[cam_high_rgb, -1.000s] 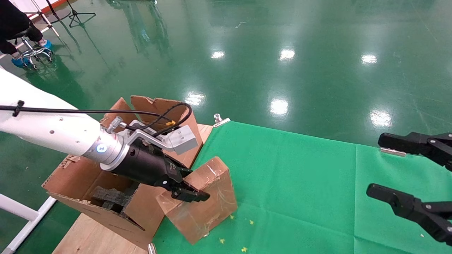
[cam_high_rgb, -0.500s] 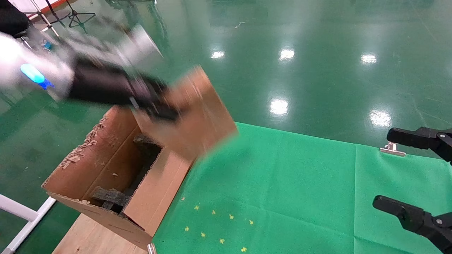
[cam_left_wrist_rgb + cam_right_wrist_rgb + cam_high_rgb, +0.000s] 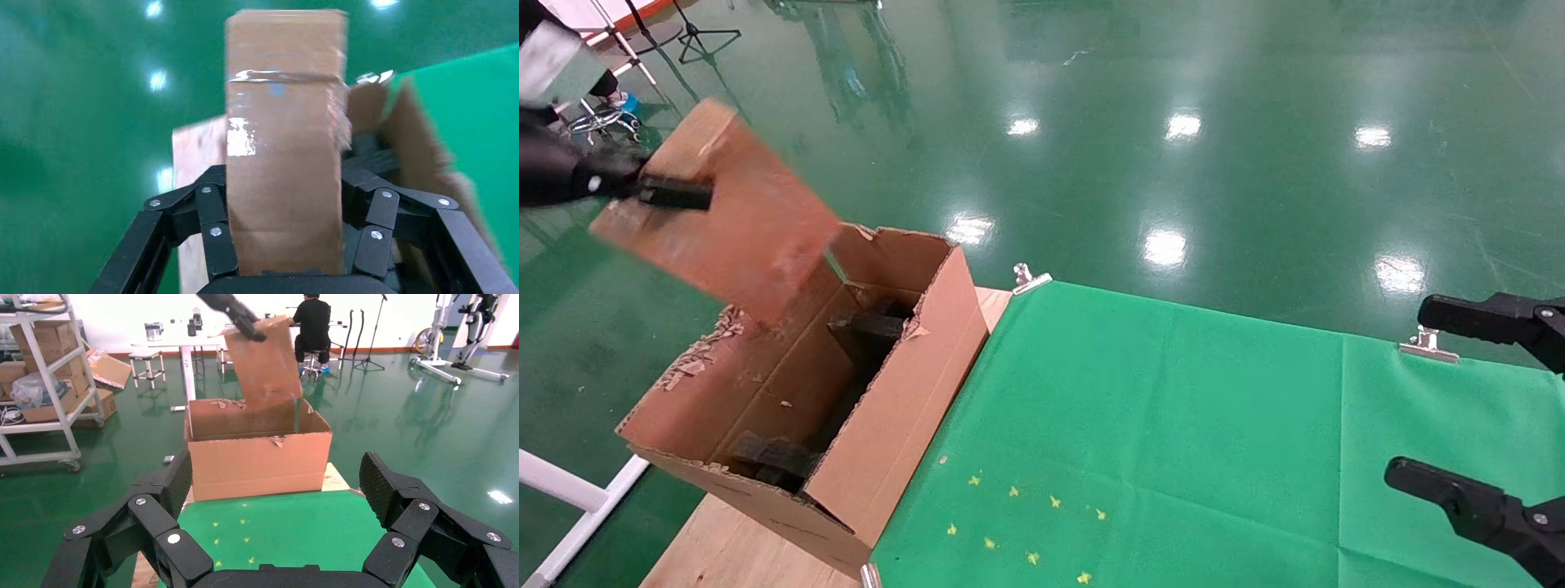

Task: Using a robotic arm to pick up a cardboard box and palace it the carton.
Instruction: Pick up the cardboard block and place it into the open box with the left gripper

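While it is clamped between the black fingers of the left gripper [image 3: 674, 193], the small brown cardboard box [image 3: 723, 216] with a band of shiny clear tape is held tilted in the air, above the far left part of the large brown corrugated carton [image 3: 903, 392]. In the left wrist view the box [image 3: 283, 135] is seen pinched on both sides by the linkage fingers [image 3: 217, 229], with the tape running across its face. The carton's top is open, its flaps are ragged at the edges, and dark foam pieces [image 3: 772, 457] are seen inside. The carton is set on a bare wooden board [image 3: 731, 547], just beside the green cloth [image 3: 1173, 425] covering the table. Small yellow specks [image 3: 1026, 523] are scattered on the cloth near the carton. The right gripper [image 3: 1483, 408] is held at the right edge over the cloth, its black fingers spread wide apart with nothing between them.
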Tool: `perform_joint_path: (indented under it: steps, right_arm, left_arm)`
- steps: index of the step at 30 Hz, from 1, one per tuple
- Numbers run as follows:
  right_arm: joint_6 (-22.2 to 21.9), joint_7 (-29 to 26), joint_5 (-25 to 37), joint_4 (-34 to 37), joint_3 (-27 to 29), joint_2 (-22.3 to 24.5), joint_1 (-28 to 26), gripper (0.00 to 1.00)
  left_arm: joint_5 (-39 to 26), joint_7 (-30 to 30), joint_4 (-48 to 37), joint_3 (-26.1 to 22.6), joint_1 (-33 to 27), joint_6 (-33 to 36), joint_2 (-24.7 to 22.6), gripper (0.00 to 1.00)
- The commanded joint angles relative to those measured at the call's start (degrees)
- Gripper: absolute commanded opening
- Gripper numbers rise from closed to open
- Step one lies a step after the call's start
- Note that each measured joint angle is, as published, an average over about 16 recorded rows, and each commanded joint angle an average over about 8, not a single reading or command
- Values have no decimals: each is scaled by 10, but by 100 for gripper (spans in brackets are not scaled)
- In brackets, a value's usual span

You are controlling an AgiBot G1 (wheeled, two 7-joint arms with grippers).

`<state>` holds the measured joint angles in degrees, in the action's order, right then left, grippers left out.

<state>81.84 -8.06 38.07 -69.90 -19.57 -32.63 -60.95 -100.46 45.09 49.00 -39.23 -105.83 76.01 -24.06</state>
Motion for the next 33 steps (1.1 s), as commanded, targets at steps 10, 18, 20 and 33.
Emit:
perform_joint_path:
  steps: [10, 18, 20, 33]
  right_arm:
    - [0, 0, 0, 0, 0, 0, 0, 100]
    - [0, 0, 0, 0, 0, 0, 0, 100]
    - [0, 0, 0, 0, 0, 0, 0, 100]
    - [0, 0, 0, 0, 0, 0, 0, 100]
  left_arm:
    - [-6, 59, -80, -17, 119, -102, -3, 0]
    - [-27, 81, -99, -33, 162, -155, -36, 0]
    - [-32, 82, -108, -38, 170, -163, -46, 0]
    - [-61, 64, -181, -62, 203, -198, -102, 30]
